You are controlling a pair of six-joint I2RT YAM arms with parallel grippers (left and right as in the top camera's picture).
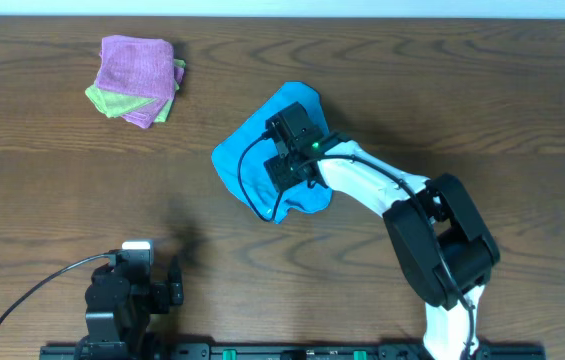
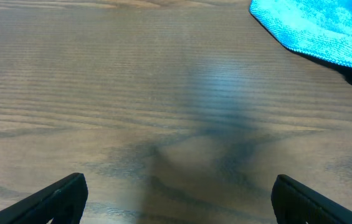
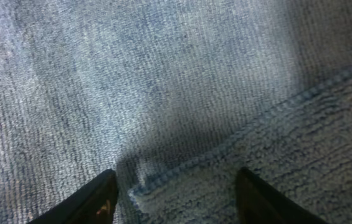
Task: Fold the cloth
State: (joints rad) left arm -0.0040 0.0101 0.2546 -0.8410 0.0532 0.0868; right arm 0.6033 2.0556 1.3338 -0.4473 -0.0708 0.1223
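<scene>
A blue cloth (image 1: 245,158) lies partly folded in the middle of the wooden table. My right gripper (image 1: 284,150) hovers right over it, open, with a folded corner and hemmed edge of the cloth (image 3: 182,168) between its two fingers (image 3: 176,199). The cloth fills the right wrist view. My left gripper (image 2: 176,199) is open and empty near the table's front left edge (image 1: 147,280). In the left wrist view the blue cloth (image 2: 313,28) shows at the top right, far from the fingers.
A stack of folded cloths, purple on top and green beneath (image 1: 139,78), sits at the back left of the table. A black cable runs from the left gripper at the front.
</scene>
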